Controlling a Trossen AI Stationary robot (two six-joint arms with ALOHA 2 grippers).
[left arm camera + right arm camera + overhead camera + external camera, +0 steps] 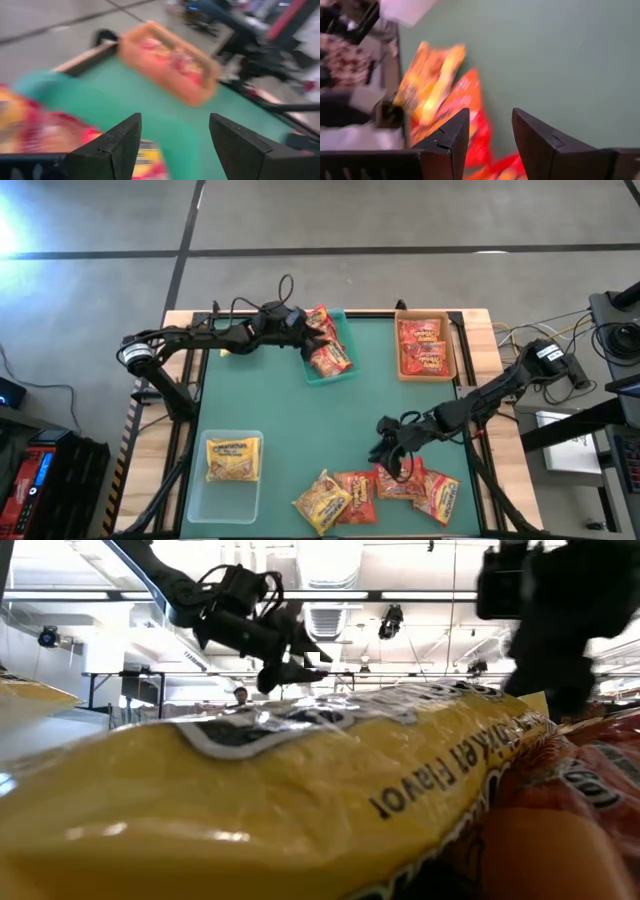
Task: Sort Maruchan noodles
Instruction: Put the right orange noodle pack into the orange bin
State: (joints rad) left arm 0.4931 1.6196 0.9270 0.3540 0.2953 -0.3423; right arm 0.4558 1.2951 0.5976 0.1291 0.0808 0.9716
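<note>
- My right end effector (385,448) hangs just above the near pile of Maruchan noodles (375,492), fingers partly apart and holding nothing; I judge it placed to pick the next packet.
- A yellow packet (233,458) lies in the clear bin (222,505), sorted by colour, it appears.
- My left end effector (303,330) is over the teal bin (345,330), fingers wide and empty, red packets (328,345) directly beneath.
- The tan bin (452,340), farther right, holds two red packets (422,345).
</note>
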